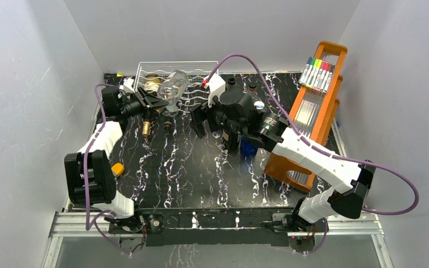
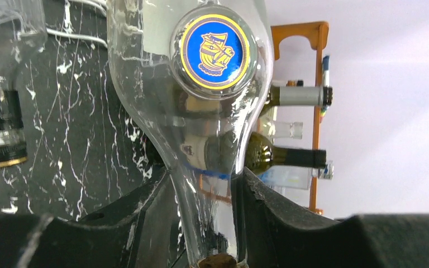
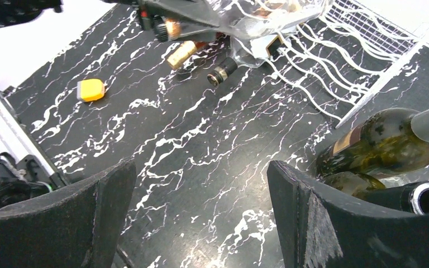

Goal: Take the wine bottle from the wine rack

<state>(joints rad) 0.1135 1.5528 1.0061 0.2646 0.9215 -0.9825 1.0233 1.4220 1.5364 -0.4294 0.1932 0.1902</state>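
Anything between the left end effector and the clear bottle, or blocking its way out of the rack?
No: the left end effector grips the clear bottle by its neck. Two other bottle necks stick out close by.

The left wrist view's upper edge is cutting off the wide end of the wine bottle [image 2: 201, 111]. The left gripper [image 2: 206, 190] is covering the sides of its neck, and the lower edge is clipping the cork. A second bottle [image 2: 0, 128] is running out past the left edge. In the right wrist view, a green bottle [image 3: 380, 142] is slipping off the right edge and the wine rack [image 3: 363, 61] off the top. Overhead, the right gripper [image 1: 199, 123] is masking the rack's near right corner. A blue object [image 1: 249, 147] beneath the arm is showing too little to identify.
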